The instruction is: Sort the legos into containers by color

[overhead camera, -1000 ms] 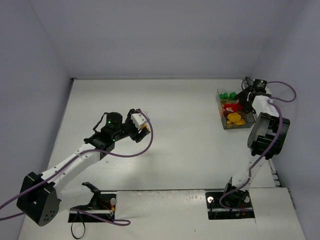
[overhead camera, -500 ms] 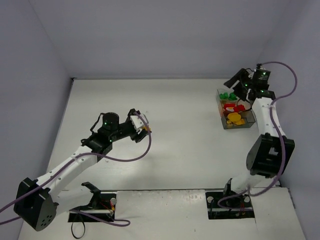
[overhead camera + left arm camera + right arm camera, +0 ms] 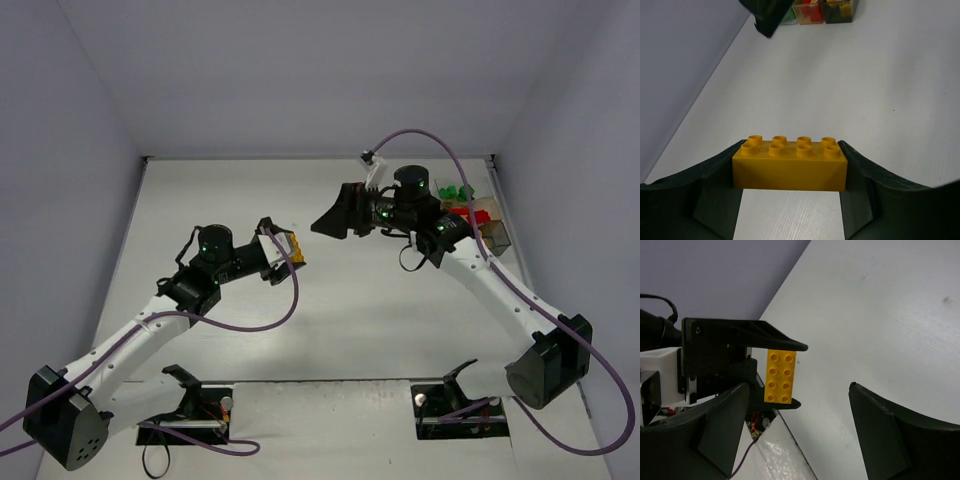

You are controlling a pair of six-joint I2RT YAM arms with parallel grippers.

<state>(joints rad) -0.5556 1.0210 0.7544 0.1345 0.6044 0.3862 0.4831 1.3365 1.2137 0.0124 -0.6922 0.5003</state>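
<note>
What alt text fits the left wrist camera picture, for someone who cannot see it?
A yellow-orange eight-stud brick is clamped between the left gripper's two dark fingers above a white table. Far off sits a tray of green, red and yellow bricks.

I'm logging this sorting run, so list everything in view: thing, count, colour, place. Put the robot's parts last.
brick: one, yellow, gripped in the left hand above the table.
tray: one, three compartments, far right of the table, partly behind the right arm.
sorted bricks: count unclear; green, red and yellow, one colour per tray compartment.
table: one, white, under everything.
left hand: one, black, left of centre, shut on the brick.
right hand: one, black, mid-table, open and empty, facing the brick.
</note>
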